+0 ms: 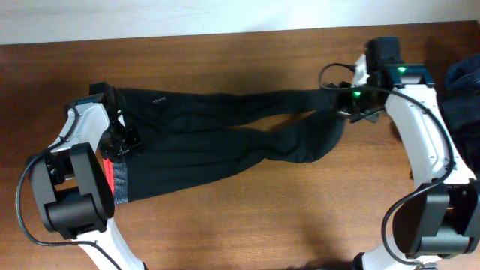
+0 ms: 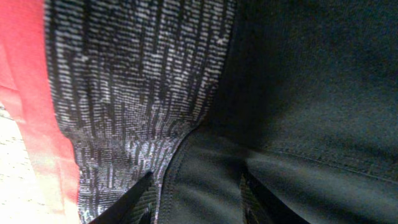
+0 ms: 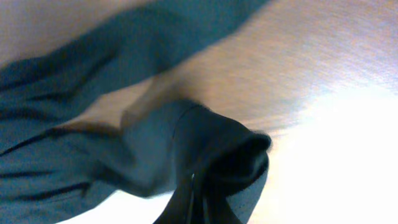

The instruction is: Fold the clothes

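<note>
Overhead: black pants point(image 1: 225, 131) lay lengthwise left-to-right | right gripper point(image 1: 346, 105) pinched tight on one leg end point(image 1: 328, 114) | left gripper point(image 1: 124, 139) at waistband point(image 1: 120, 184), part-spread, hold undetermined

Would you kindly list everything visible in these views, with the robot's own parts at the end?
pants: one, black with a grey waistband and red inner edge, stretched across the table from left to right
garment heap: one, dark and blue, at the table's right edge
table: one, brown wood, beneath everything
left tool: one, dark fingers, part-spread over the pants at the waistband, left end
right tool: one, dark fingers, shut on a bunched leg end, right side
</note>
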Available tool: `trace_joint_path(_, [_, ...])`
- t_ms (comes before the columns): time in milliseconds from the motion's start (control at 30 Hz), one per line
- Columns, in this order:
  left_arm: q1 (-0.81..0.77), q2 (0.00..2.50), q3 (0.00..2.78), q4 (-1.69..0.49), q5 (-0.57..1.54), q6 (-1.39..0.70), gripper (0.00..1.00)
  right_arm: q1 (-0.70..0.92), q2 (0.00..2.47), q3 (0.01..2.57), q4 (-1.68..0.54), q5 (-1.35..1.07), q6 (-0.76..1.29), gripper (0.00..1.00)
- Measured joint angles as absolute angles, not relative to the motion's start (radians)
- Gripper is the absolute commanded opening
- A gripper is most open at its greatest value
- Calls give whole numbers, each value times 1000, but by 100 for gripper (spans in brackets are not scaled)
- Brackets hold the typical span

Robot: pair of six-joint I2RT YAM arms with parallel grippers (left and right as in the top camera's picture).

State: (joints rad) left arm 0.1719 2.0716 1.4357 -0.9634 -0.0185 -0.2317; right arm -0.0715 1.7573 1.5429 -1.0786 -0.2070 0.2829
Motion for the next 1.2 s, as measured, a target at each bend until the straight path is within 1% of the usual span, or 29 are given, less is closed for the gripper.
trace_joint_path(300, [172,2072,1436,-963,-19,-232,45,-173,1758,1543,-1105,-99,275,4])
trace_joint_path(700, [172,2072,1436,-963,-19,-232,45,-193,1758,1543,-1089,39,265,5])
trace_joint_path(733, [172,2072,1436,-963,-19,-232,45,-193,1758,1543,-1083,52,265,8])
trace_joint_path(767, [172,2072,1436,-963,-19,-232,45,-193,1758,1543,-1077,63,266,15])
trace_joint_path(800, [172,2072,1436,-963,-19,-232,45,-193,1758,1543,-1069,72,265,24])
trace_joint_path(833, [172,2072,1436,-963,-19,-232,45,-193,1758,1543,-1063,82,264,31])
trace_joint_path(867, [172,2072,1436,-963,-19,-232,45,-193,1759,1543,-1060,90,264,34])
trace_joint_path(933, [172,2072,1436,-963,-19,-232,45,-193,1760,1543,-1055,109,261,37])
trace_joint_path(1200, [172,2072,1436,-962,-19,-232,45,-212,1763,1543,-1042,149,259,38])
